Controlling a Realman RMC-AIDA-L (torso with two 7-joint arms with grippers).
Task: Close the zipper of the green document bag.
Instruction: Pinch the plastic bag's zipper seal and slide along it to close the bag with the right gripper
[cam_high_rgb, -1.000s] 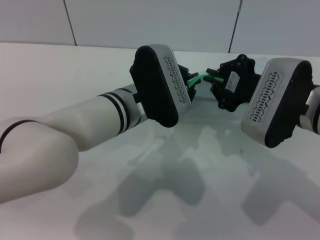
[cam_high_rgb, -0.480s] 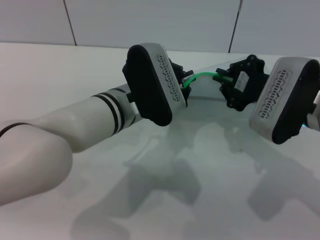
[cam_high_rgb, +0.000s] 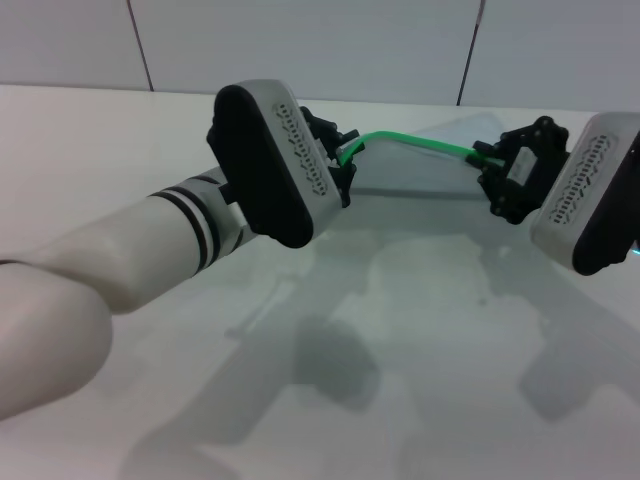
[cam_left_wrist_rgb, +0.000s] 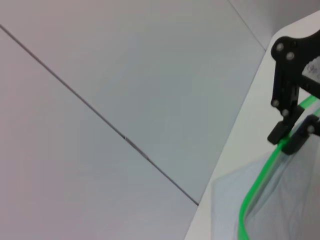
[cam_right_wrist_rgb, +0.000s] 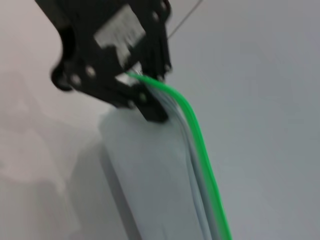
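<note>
Head view: both arms hold the translucent pale blue-grey plastic document bag (cam_high_rgb: 430, 190) up over the white table (cam_high_rgb: 90, 140), left gripper (cam_high_rgb: 345, 155) and right gripper (cam_high_rgb: 488, 155) each clamped on its thin bright green zipper strip (cam_high_rgb: 415, 142). No legible writing anywhere.

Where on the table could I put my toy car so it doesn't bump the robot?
The table looks bare beyond the left arm, toward the wall. It is crowded in the middle and on the right: the left pincer and right pincer hold the pale blue-grey document bag up by its zipper.
</note>
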